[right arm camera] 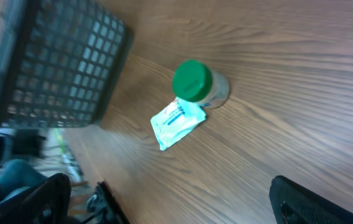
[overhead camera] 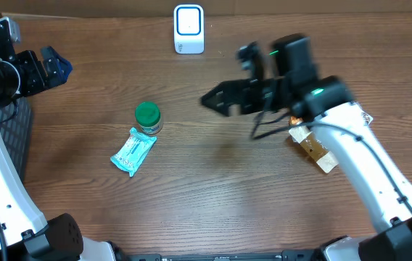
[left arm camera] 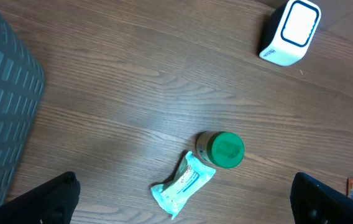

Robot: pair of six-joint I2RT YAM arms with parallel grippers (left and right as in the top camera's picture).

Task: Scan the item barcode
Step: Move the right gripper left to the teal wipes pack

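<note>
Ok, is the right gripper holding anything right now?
No, the right gripper stands wide open with nothing between its jaws; the green-lidded jar sits well clear of it.

Dark mesh basket (overhead camera: 16,138) at the far left of a brown wood-grain desk (overhead camera: 213,206). Open grid walls, dim inside, contents not discernible. Standing right at the desk's edge in the right wrist view. Beyond that edge, only blurred clutter, too vague to name.
</note>
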